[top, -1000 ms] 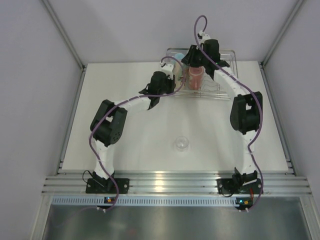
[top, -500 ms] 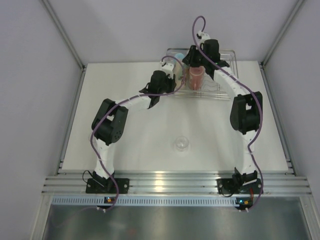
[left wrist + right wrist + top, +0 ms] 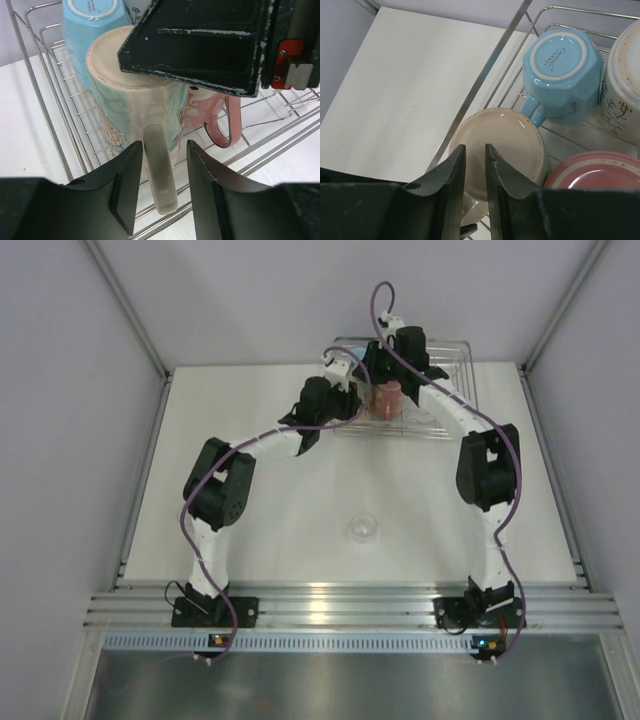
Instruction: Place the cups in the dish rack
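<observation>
The dish rack [image 3: 440, 428] stands at the table's back; its wires also show in the left wrist view [image 3: 30, 85]. In it a cream floral mug [image 3: 125, 110] sits upside down, next to an upturned light blue cup [image 3: 82, 35] and a pink mug [image 3: 220, 127]. My left gripper [image 3: 162, 150] is open and straddles the cream mug's handle [image 3: 160, 180] with small gaps on both sides. My right gripper [image 3: 475, 152] hovers over the cream mug's base [image 3: 510, 145], jaws narrowly apart and empty. A small clear glass [image 3: 362, 528] stands alone mid-table.
In the right wrist view the light blue cup [image 3: 562, 70], the pink mug's base [image 3: 595, 172] and a white cup with writing [image 3: 625, 85] crowd the rack's corner by its rim wire [image 3: 485, 75]. The right gripper's body [image 3: 200, 45] hangs close above the left gripper.
My right gripper has moved left and slightly towards the front of the rack, off the pink mug and over the cream mug. My left gripper has edged slightly further into the rack.
</observation>
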`<state>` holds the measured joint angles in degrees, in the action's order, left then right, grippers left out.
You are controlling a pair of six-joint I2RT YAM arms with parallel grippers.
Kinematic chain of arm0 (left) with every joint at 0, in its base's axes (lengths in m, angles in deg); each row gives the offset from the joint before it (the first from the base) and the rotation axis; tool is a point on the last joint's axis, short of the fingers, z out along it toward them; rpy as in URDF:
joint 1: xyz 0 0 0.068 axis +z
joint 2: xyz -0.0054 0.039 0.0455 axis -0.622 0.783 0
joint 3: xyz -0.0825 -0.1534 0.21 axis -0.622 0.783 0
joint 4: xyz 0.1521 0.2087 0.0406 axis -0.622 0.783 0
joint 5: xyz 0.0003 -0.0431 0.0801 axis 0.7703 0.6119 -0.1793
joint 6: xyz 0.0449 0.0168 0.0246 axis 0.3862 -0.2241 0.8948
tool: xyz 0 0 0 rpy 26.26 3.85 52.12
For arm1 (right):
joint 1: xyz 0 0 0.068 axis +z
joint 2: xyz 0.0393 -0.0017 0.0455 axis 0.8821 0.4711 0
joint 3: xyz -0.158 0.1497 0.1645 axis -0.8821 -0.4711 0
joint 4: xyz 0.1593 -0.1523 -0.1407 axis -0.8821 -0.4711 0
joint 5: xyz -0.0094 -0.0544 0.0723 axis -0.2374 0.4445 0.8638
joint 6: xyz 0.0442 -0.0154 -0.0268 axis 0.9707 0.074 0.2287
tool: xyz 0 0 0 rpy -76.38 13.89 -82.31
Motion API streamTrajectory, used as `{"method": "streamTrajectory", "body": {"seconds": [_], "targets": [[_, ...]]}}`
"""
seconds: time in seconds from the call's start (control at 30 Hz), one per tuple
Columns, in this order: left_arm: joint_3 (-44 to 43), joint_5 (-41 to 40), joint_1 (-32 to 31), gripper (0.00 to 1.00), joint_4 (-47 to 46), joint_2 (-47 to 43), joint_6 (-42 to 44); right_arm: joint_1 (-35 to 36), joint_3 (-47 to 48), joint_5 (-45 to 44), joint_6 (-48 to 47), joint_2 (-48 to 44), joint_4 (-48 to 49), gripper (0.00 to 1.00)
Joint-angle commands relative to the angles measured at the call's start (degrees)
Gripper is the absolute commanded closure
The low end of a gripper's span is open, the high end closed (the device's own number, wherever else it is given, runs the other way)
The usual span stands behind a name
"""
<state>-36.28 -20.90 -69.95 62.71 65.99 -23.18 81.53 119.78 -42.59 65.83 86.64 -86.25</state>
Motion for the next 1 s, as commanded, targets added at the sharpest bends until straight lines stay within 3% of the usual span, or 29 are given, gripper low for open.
{"method": "streamTrajectory", "body": {"seconds": [0.0,0.63,0.97], "targets": [[-0.77,1.17,0.37,0.54,-4.39,-2.06,0.25,0.49,-2.47,-0.21,-1.04,-3.63,-1.33,0.77],[5.38,-1.20,0.28,0.50,-4.21,-9.97,-1.15,0.49,-7.57,-2.14,-0.16,-7.85,-1.51,0.79],[-1.90,2.93,0.55,0.52,2.99,-3.56,1.05,0.49,-11.27,-2.15,1.59,-8.99,1.31,0.80]]}}
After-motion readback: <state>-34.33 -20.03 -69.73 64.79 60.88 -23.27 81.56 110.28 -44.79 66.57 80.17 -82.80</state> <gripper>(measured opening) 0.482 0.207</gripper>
